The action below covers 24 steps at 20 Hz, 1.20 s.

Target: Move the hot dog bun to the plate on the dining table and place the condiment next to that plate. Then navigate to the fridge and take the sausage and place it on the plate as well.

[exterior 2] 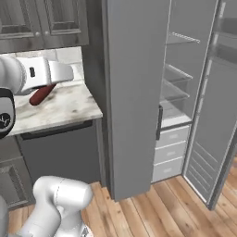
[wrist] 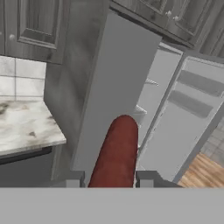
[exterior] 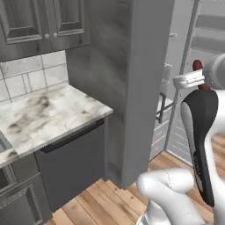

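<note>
My gripper point(wrist: 110, 179) is shut on the sausage point(wrist: 116, 151), a reddish-brown rounded stick that reaches forward from between the two fingertips. In the left base view the sausage point(exterior: 198, 67) pokes out above and below the white gripper point(exterior: 192, 79) at the right edge. From the right base the gripper point(exterior 2: 55, 79) hangs at the upper left with the sausage point(exterior 2: 42, 95) under it, over the counter. The pale grey fridge point(exterior 2: 178, 92) stands open ahead with bare glass shelves. The bun, plate, condiment and dining table are out of view.
A veined marble counter point(exterior: 44, 116) with dark drawers point(exterior: 72, 162) below runs left of the fridge's side wall point(exterior 2: 132, 102). Dark upper cabinets point(exterior: 41, 22) hang above it. The open fridge door point(exterior 2: 222, 115) juts out at the right over a wood floor point(exterior 2: 152, 213).
</note>
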Tool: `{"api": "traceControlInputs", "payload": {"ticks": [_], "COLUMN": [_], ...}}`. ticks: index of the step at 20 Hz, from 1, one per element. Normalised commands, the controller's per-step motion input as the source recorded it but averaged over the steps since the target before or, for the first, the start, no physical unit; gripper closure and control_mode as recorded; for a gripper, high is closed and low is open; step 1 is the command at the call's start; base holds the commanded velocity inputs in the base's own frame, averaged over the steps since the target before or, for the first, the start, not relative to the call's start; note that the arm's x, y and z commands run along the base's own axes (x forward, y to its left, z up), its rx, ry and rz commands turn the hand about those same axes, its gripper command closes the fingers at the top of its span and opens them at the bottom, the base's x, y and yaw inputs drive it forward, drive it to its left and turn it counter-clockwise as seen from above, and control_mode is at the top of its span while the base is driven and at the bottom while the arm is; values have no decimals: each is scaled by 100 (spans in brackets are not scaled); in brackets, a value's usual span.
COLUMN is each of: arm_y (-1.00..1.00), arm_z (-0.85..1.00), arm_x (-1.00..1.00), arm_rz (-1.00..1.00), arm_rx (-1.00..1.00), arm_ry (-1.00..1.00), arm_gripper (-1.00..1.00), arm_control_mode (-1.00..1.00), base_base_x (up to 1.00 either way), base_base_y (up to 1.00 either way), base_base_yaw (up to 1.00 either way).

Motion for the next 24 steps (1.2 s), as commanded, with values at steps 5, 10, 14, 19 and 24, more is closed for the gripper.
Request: {"api": "traceControlInputs", "payload": {"ticks": [5,10,14,19,24], "arm_y": [0,0,0,0,0], "arm_z": [0,0,0,0,0], "arm_x": [0,0,0,0,0], "arm_rz": [0,0,0,0,0], "arm_rx": [0,0,0,0,0], "arm_ry": [0,0,0,0,0], "arm_gripper": [100,100,100,100,100], "arm_control_mode": [100,100,100,100,100], "base_base_x": [-81,-84,-96,-100,-100], "base_base_y": [57,51,17,0,0], "base_base_yaw": [-42,-40,-27,-21,-22]}}
